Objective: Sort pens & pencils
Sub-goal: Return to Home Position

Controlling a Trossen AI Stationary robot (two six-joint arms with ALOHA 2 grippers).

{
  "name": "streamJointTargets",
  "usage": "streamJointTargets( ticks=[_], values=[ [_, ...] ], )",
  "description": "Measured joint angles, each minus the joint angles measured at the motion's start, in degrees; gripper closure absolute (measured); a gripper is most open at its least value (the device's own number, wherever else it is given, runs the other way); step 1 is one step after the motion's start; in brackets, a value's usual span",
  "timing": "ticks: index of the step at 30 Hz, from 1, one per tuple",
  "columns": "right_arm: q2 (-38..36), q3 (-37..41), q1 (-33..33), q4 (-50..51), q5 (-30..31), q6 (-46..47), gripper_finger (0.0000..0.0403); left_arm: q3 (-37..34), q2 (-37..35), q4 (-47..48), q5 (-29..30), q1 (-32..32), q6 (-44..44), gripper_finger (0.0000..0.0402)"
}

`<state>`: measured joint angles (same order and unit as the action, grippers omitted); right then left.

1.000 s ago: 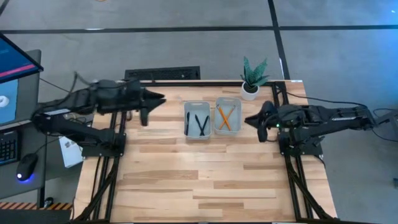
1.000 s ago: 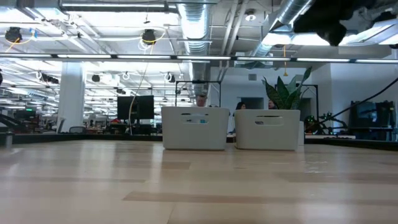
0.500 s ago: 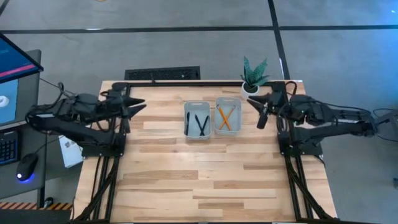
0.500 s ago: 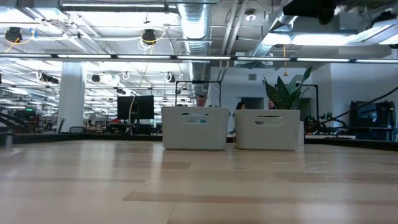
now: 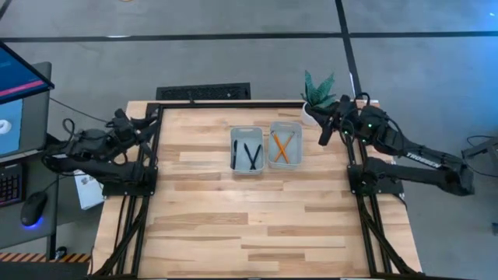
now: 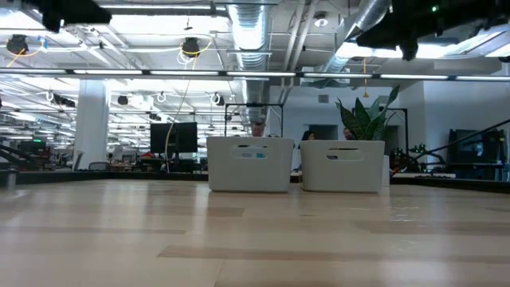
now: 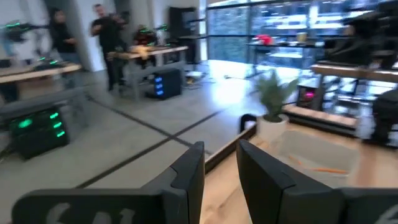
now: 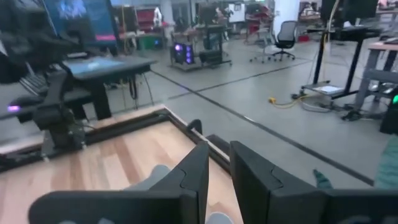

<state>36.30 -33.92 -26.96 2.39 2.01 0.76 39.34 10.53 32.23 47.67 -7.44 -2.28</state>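
In the high view, three black pens point(image 5: 250, 154) lie in the left of two pale trays point(image 5: 234, 134), and orange pencils point(image 5: 283, 148) lie crossed in the right tray point(image 5: 299, 128). My left gripper point(image 5: 152, 122) hovers over the table's left edge, far from the trays. Its fingers point(image 7: 193, 168) are partly open, holding nothing. My right gripper point(image 5: 324, 134) hangs by the far right corner, beside the plant, also partly open and holding nothing point(image 8: 219, 155). The low view shows both trays point(image 6: 249, 163) standing on the table, with their contents hidden.
A small potted plant point(image 5: 316, 97) stands at the far right corner, close to my right gripper. A monitor, keyboard and mouse point(image 5: 29, 211) sit off the table's left side. People stand in the room beyond point(image 7: 106, 31). Bare wood lies in front of the trays point(image 5: 249, 218).
Both arms have drawn back from the trays. My left gripper has moved from beside the left tray toward the table's left edge. My right gripper has swung from beside the right tray toward the far right corner by the plant. The trays and sticks have stayed put.
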Motion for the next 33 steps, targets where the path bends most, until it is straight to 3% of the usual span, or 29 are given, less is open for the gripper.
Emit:
streamJointTargets(
  ticks=[8, 15, 29, 33],
  values=[
    [-2.7, 9.7, -1.3, -10.4, -3.4, 4.7, 0.0314, -10.3, -10.2, -1.0, 2.7, 0.0, -4.6, 0.0315],
    [-5.6, 17.0, -1.3, -19.6, -3.4, 7.7, 0.0314, -14.3, -9.4, -4.4, 4.1, 0.0, -6.4, 0.0315],
    [-10.8, 23.6, -1.3, -23.2, -3.1, 10.1, 0.0314, -14.3, -9.5, -6.2, 3.9, 0.0, -12.1, 0.0315],
    [-12.3, 24.6, -1.4, -23.3, -3.0, 11.2, 0.0314, -14.3, -9.5, -10.5, -3.8, 0.0, -10.7, 0.0315]
  ],
)
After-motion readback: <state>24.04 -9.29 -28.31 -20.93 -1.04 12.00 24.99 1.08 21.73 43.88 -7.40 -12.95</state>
